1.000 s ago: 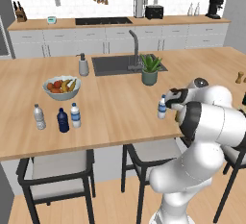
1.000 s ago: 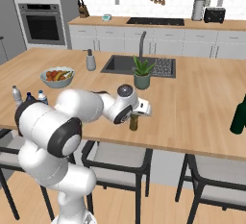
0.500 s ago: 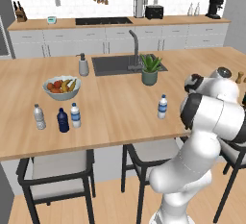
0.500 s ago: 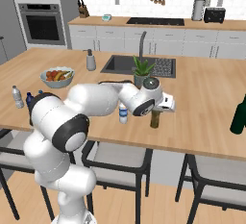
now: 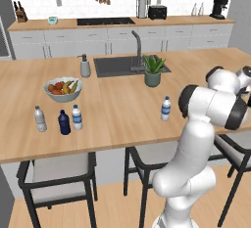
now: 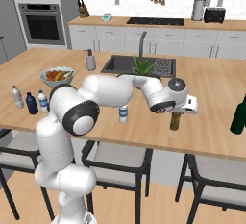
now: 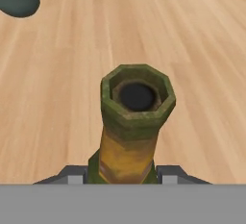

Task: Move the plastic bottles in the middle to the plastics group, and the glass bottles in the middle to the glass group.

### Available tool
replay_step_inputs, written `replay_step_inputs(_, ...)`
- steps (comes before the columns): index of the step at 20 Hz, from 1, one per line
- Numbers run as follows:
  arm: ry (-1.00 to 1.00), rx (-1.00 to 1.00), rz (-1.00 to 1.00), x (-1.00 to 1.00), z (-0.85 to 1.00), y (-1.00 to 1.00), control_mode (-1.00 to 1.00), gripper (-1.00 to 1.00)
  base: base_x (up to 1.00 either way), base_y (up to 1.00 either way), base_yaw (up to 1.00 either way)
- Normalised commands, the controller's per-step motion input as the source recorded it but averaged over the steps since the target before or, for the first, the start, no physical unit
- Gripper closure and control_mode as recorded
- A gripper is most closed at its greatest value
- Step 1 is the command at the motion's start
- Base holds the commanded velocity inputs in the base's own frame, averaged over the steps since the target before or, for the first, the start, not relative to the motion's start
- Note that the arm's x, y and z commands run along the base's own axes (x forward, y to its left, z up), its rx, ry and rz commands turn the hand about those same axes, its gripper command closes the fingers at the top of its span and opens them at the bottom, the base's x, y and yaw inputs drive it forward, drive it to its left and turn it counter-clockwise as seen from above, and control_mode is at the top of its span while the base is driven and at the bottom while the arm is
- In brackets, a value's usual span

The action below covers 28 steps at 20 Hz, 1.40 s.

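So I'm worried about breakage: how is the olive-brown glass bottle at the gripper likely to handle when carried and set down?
The olive-brown glass bottle looks rigid, so the gripper, closed around its neck, shouldn't deform it. It is tall and slim with a narrow neck, so it probably tips easily on the counter if released tilted. Smooth glass may slip and could crack if knocked.

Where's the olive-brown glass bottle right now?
In the right base view the olive-brown bottle stands upright under the gripper, near the counter's front edge, between the water bottle and the dark green bottle.
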Motion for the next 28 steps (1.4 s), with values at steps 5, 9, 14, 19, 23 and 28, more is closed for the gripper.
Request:
replay_step_inputs(5, 0.0, 0.0, 0.0, 0.0, 0.0, -0.31, -1.0, 1.0, 0.0, 0.0, 0.0)
replay_step_inputs(9, 0.0, -0.01, 0.0, 0.0, 0.0, -0.39, -1.0, 1.0, 0.0, 0.0, 0.0)
replay_step_inputs(14, -0.01, -0.02, 0.0, 0.0, 0.0, -0.4, -1.0, 1.0, 0.0, 0.0, 0.0)
replay_step_inputs(19, 0.0, 0.0, 0.0, 0.01, 0.0, -0.21, -1.0, 1.0, 0.0, 0.0, 0.0)
replay_step_inputs(23, -0.09, 0.0, 0.0, 0.21, 0.01, -0.19, -1.0, 1.0, 0.0, 0.0, 0.0)
replay_step_inputs(28, -0.15, 0.0, 0.0, 0.07, 0.0, -0.21, -1.0, 1.0, 0.0, 0.0, 0.0)
